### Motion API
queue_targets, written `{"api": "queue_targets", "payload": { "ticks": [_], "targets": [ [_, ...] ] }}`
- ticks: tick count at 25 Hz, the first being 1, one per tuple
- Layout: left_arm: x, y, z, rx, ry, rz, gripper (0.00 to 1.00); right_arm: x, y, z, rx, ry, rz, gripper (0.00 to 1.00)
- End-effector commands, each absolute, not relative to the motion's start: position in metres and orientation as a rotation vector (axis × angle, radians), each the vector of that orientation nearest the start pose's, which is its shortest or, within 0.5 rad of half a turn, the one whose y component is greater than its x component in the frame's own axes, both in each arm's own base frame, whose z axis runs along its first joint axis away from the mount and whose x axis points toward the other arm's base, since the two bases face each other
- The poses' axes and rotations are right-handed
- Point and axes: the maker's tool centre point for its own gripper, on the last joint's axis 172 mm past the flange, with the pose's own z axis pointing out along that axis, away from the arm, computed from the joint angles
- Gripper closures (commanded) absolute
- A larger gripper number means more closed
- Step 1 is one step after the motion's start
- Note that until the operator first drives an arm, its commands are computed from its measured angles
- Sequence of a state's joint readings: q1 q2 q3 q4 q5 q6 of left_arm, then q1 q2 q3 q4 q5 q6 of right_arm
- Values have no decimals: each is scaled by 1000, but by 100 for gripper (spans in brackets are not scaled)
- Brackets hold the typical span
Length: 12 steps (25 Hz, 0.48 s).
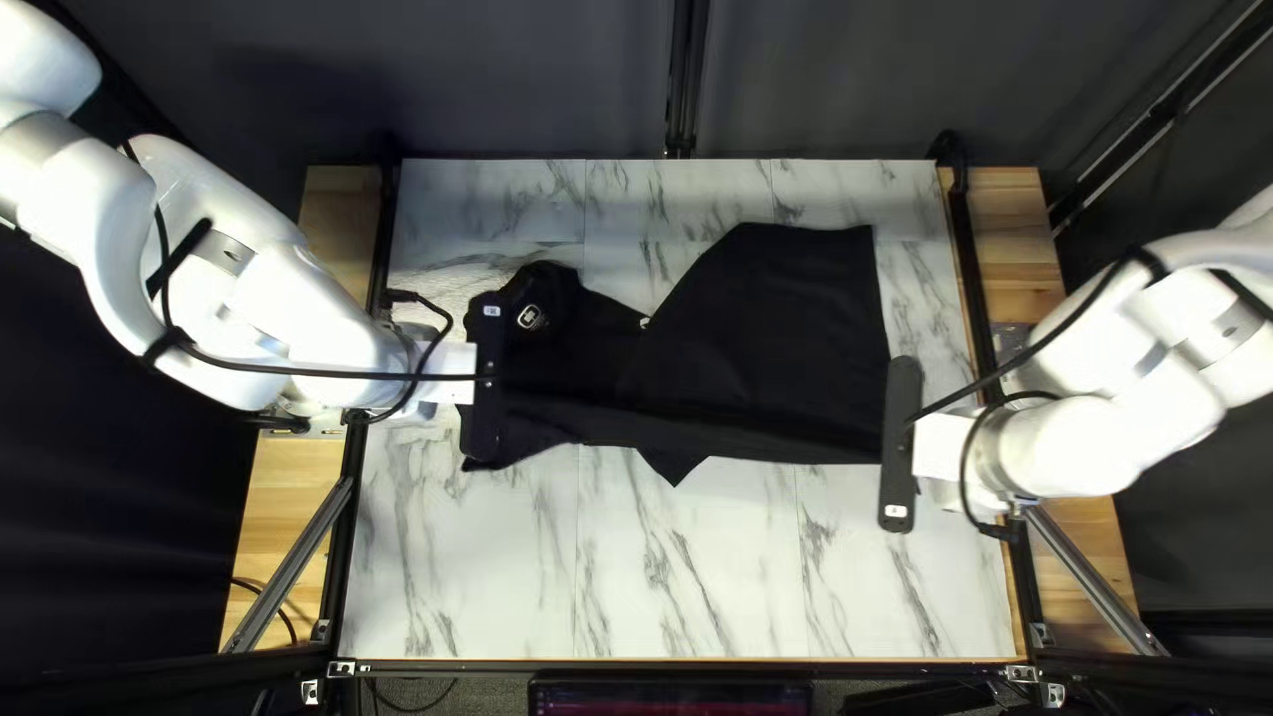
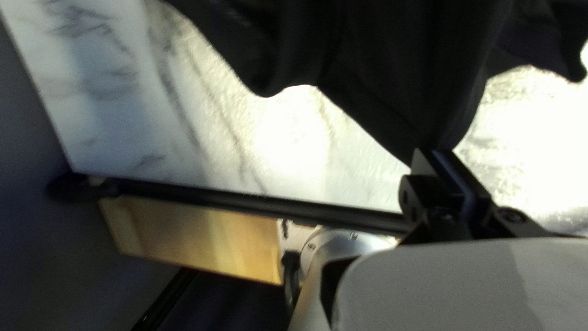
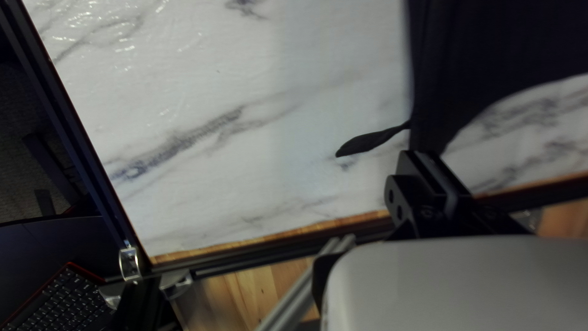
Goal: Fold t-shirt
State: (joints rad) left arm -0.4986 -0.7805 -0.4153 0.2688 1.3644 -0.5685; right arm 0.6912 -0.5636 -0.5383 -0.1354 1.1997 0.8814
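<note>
Left claw [image 2: 433,154] and right claw [image 3: 421,154] clamped on t-shirt [image 1: 783,345] stretched between them, probably keeping cloth straight for folding.

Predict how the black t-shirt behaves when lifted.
Probably floppy: the t-shirt narrows into soft folds at the left gripper. Likely sags mid-span, since the left and right grippers pinch only its ends. Shouldn't roll; most spreads flat across the table.

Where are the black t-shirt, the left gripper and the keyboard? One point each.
black t-shirt [image 1: 783,345]: top left view, on the broad spread part
left gripper [image 2: 432,155]: left wrist view, midway between its fingertips
keyboard [image 3: 68,306]: right wrist view, on its keys
</note>
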Motion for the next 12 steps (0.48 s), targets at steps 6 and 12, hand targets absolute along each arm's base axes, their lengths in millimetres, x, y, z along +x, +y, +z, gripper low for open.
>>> {"api": "queue_targets", "payload": {
  "ticks": [6, 12],
  "targets": [
    [224, -40, 245, -2749, -29, -20, 100, 233, 149, 230, -3333, 237, -107, 100],
    [227, -41, 241, -2735, -27, -49, 100, 242, 153, 238, -3356, 210, -132, 100]
  ]
}}
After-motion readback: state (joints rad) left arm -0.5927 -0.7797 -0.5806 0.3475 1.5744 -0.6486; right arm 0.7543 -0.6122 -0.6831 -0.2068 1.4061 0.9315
